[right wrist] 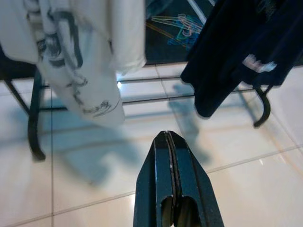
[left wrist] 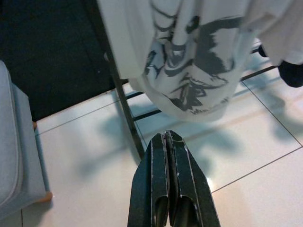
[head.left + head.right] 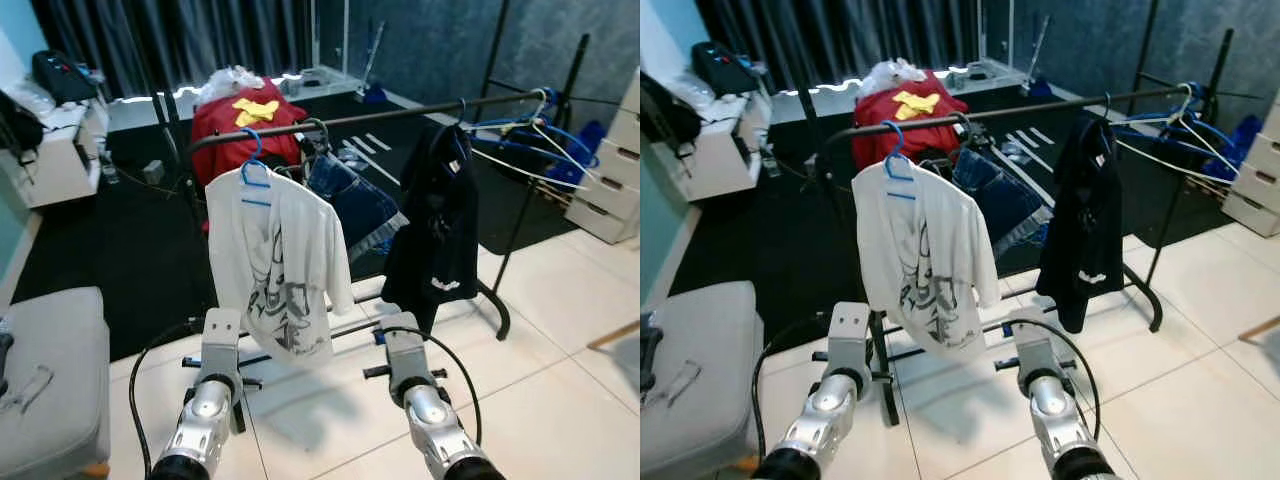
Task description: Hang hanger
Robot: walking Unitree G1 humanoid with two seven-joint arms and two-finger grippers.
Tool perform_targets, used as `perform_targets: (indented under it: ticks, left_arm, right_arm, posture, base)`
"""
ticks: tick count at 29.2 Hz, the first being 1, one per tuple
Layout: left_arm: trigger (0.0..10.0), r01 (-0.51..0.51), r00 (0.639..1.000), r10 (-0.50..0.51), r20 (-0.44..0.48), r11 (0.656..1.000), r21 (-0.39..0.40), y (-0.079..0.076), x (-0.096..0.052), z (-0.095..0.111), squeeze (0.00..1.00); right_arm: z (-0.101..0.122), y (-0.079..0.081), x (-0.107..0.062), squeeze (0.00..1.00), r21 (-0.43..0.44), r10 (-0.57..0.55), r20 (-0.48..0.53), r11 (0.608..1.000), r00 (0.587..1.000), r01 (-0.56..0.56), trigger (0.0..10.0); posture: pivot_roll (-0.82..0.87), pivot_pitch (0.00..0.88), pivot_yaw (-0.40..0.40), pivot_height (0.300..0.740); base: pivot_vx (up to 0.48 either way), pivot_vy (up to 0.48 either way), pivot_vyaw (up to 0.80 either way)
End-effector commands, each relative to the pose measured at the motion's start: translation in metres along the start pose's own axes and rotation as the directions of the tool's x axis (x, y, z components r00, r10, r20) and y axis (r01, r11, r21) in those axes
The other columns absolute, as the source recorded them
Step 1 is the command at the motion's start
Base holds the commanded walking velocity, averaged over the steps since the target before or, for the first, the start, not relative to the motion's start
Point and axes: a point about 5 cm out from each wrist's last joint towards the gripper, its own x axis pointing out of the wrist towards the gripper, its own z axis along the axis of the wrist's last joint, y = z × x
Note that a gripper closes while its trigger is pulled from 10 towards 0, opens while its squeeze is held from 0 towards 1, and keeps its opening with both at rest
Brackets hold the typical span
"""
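Blue hanger [image 3: 255, 172] with white shirt [image 3: 278, 262] already on rail [image 3: 380, 117]. Your left end effector [image 2: 169, 142] and right end effector [image 1: 170, 141] pinched closed, empty, low. Risk: raising arms snags shirt hem, unhooks hanger.

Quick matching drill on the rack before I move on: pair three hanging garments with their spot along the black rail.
1. white printed T-shirt on a blue hanger
2. blue denim garment
3. black shirt

A. toward the rail's right end
B. toward the rail's left end
C. between the other two

The rail is black.

Pairs: 1-B, 2-C, 3-A
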Motion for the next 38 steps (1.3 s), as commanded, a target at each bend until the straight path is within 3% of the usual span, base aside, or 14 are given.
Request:
perform_targets:
  ticks: [1, 10, 15, 19, 23, 30, 38]
  left_arm:
    - [10.0, -0.010, 1.000, 0.010, 0.027, 1.000, 0.004, 0.006, 0.001, 0.003, 0.00]
    - [10.0, 0.003, 0.998, -0.002, 0.058, 1.000, -0.007, 0.004, 0.001, 0.010, 0.00]
    - [10.0, -0.008, 0.996, 0.006, 0.090, 1.000, 0.026, 0.004, 0.002, 0.015, 0.00]
    - [10.0, -0.025, 0.999, 0.025, 0.046, 1.000, -0.007, 0.006, 0.003, 0.011, 0.00]
    - [10.0, -0.036, 0.999, 0.038, 0.037, 0.998, -0.053, 0.008, 0.003, 0.009, 0.00]
    - [10.0, -0.067, 0.998, 0.068, 0.004, 0.997, -0.041, 0.013, 0.003, 0.005, 0.00]
    - [10.0, -0.065, 0.998, 0.065, -0.014, 0.998, -0.007, 0.015, 0.003, 0.002, 0.00]
  right_arm:
    - [0.001, 0.007, 0.000, 0.00, 0.013, 0.021, -0.007, 1.000, 1.000, -0.021, 10.0]
    - [0.001, 0.007, 0.001, 0.00, 0.023, 0.014, -0.009, 1.000, 1.000, -0.014, 10.0]
    - [0.001, 0.008, 0.000, 0.00, 0.024, 0.014, -0.010, 1.000, 1.000, -0.014, 10.0]
    - [0.002, 0.006, 0.001, 0.00, 0.028, 0.008, -0.009, 1.000, 1.000, -0.008, 10.0]
    - [0.002, 0.005, 0.001, 0.00, 0.030, 0.005, -0.008, 1.000, 1.000, -0.005, 10.0]
    - [0.002, 0.004, 0.001, 0.00, 0.031, 0.005, -0.010, 1.000, 1.000, -0.005, 10.0]
    - [0.000, 0.005, 0.000, 0.00, 0.031, 0.007, -0.012, 1.000, 1.000, -0.006, 10.0]
  posture:
    - [-0.08, 0.017, 0.009, 0.740]
    - [-0.08, 0.019, 0.013, 0.740]
    - [-0.08, 0.018, 0.014, 0.740]
    - [-0.08, 0.019, 0.014, 0.740]
    - [-0.08, 0.019, 0.015, 0.740]
    - [-0.07, 0.020, 0.015, 0.740]
    - [-0.08, 0.014, 0.021, 0.740]
  base:
    - [0.000, 0.000, 0.00]
    - [0.000, 0.000, 0.00]
    - [0.000, -0.480, 0.00]
    - [0.000, -0.480, 0.00]
    - [0.000, 0.000, 0.00]
    - [0.000, 0.000, 0.00]
    - [0.000, 0.360, 0.00]
